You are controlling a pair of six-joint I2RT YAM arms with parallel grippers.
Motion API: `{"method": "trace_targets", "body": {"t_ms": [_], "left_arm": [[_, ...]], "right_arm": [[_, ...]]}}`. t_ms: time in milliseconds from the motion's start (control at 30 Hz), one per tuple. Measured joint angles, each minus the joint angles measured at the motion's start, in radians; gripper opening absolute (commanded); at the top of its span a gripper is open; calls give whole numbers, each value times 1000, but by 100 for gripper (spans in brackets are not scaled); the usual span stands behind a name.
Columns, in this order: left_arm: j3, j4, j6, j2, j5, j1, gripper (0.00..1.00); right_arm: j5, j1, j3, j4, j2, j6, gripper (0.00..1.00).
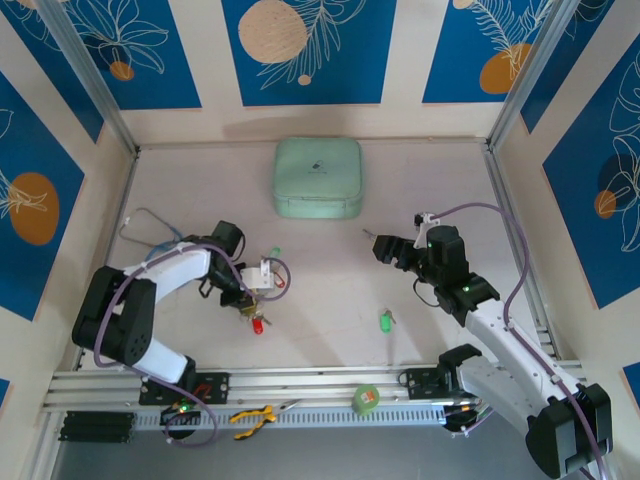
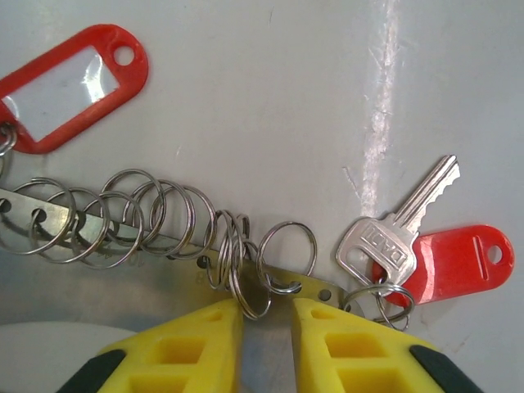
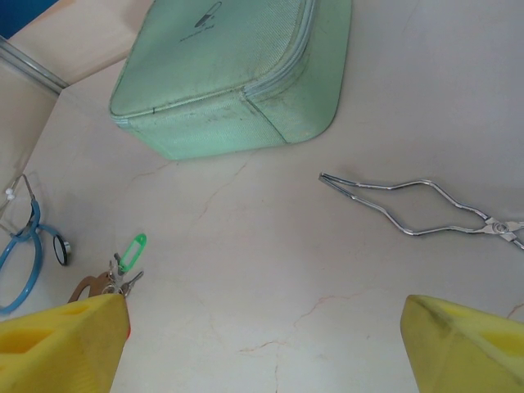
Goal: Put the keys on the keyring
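The keyring [image 2: 176, 244], a thin strip strung with split rings, lies on the table [image 2: 270, 98] left of centre. Its left end and a red tag [image 2: 70, 82] are cut off by the left wrist view's edge, and one of the keys [image 2: 393, 237] lies just beside its right end. The left gripper [image 2: 266, 315] has its jaws part open at a split ring, though whether they pinch it cannot be told. The right gripper [image 3: 264, 315] hangs wide open and empty, well apart from the keyring.
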Motion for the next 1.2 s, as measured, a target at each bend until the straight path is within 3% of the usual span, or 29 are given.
{"method": "trace_targets", "body": {"t_ms": [233,433,633,800,967,1200], "left_arm": [[8,-5,0,25,0,-8,13],[13,-3,-6,25,0,-13,20],[16,-4,-28,28,-1,-16,21],[29,-3,-50,41,-2,-22,15],[31,6,-65,40,-2,-29,0],[-11,64,-53,-45,-27,-35,0]], "right_arm": [[4,-1,0,-17,0,0,86],[5,-1,0,-17,-1,0,86],[8,-3,-2,-20,-1,0,86],[8,-3,-2,-20,-2,0,86],[8,-4,-2,-21,-2,0,86],[8,-5,-2,-23,-2,0,87]]}}
